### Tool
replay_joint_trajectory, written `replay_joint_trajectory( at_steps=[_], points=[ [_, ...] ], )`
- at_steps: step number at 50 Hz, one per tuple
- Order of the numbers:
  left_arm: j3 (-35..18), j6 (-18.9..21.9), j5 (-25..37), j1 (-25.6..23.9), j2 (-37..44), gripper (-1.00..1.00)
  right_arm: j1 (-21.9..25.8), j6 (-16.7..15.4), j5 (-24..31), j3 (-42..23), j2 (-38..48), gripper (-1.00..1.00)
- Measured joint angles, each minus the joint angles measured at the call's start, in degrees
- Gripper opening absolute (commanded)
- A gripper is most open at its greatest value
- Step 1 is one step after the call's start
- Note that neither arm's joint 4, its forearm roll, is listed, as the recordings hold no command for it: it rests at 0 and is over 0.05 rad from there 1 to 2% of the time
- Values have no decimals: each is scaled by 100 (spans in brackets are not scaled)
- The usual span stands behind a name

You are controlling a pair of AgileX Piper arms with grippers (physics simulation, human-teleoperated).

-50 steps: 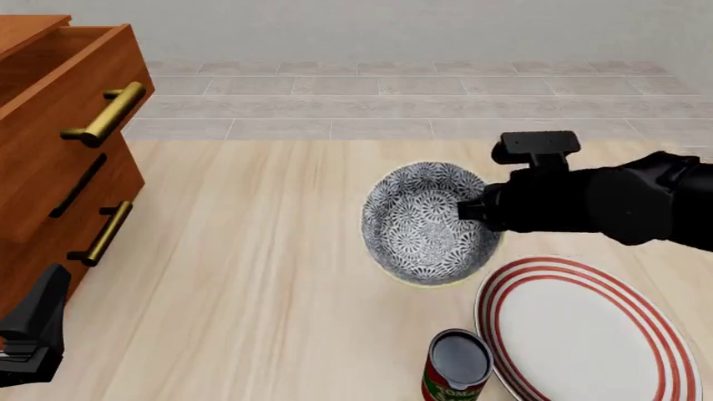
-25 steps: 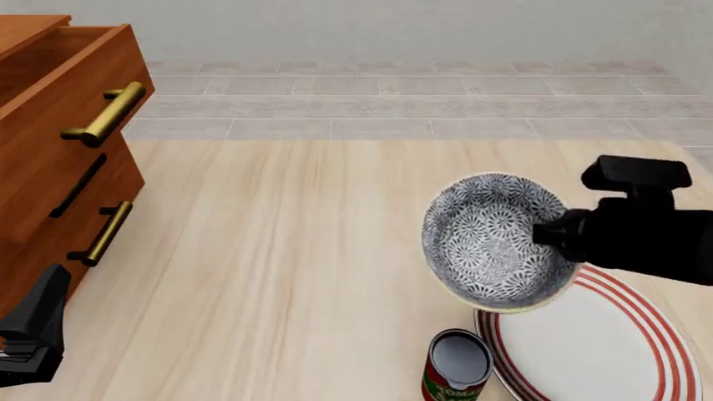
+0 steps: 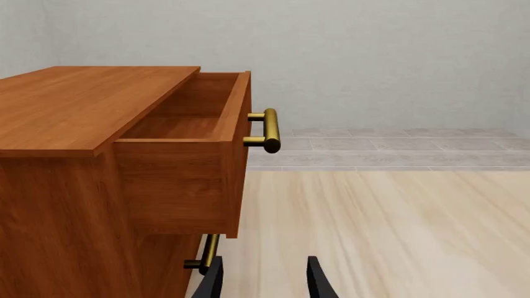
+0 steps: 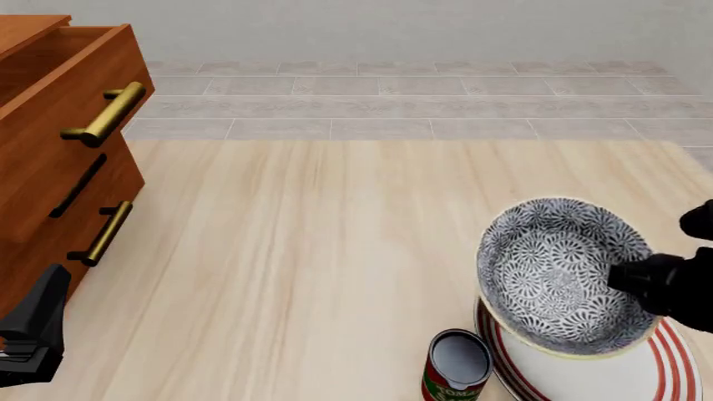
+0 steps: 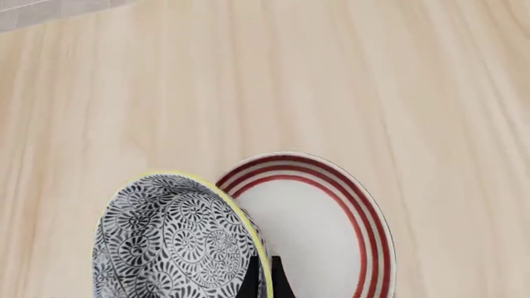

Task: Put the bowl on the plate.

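Observation:
The floral bowl (image 4: 557,271) with its pale yellow-green rim hangs tilted in the air over the near right of the table. My right gripper (image 4: 626,280) is shut on its right rim. Below it lies the white plate (image 4: 624,380) with red rings, partly covered by the bowl. In the right wrist view the bowl (image 5: 178,239) sits beside and above the plate (image 5: 319,230), with the right gripper (image 5: 262,276) pinching the rim. My left gripper (image 4: 28,334) rests at the near left by the dresser; in the left wrist view its fingers (image 3: 211,282) stand apart and hold nothing.
A small red-labelled can (image 4: 457,366) stands just left of the plate at the front edge. A wooden dresser (image 4: 62,159) with brass handles fills the left side, its top drawer (image 3: 195,143) pulled out.
My right arm has carried the bowl to the right and toward me, from the table's middle to above the plate. The left arm has stayed still.

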Motion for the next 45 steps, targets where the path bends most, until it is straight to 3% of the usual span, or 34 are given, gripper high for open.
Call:
replay_joint_trajectory(
  at_steps=[23,45],
  points=[
    [0,0,0,0,0,100,-675,-17,855,519,-1353,-100],
    [0,0,0,0,0,100,-1144,-13,639,1220,-1602,-100]
  ],
)
